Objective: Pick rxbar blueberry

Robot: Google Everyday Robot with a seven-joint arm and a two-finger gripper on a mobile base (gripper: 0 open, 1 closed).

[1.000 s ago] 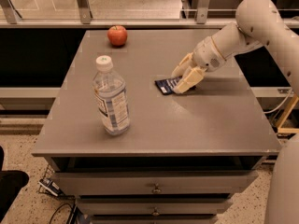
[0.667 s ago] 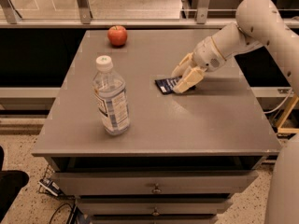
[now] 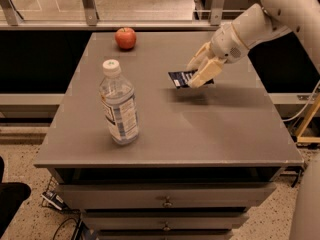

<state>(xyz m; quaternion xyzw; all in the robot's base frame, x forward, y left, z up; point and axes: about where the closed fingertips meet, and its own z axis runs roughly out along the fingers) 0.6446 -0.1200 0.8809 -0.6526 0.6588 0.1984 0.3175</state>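
Clearly gripper point(image 3: 194, 76) fingers point(image 3: 206, 74) clenched on rxbar blueberry point(image 3: 178, 78), held just above table point(image 3: 210, 139) w/ shadow beneath.

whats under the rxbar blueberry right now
Only bare grey table with a shadow: the rxbar blueberry appears held just above it by the gripper, shut around its middle. That part is covered by the fingers.

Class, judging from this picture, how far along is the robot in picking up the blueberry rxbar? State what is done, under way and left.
Done: the gripper, over the table's right rear, has its jaws shut on the small flat navy-blue-wrapped rxbar blueberry. In hand: the bar seems to hang just off the grey table, with a shadow under it. Left: probably only lifting it well clear.
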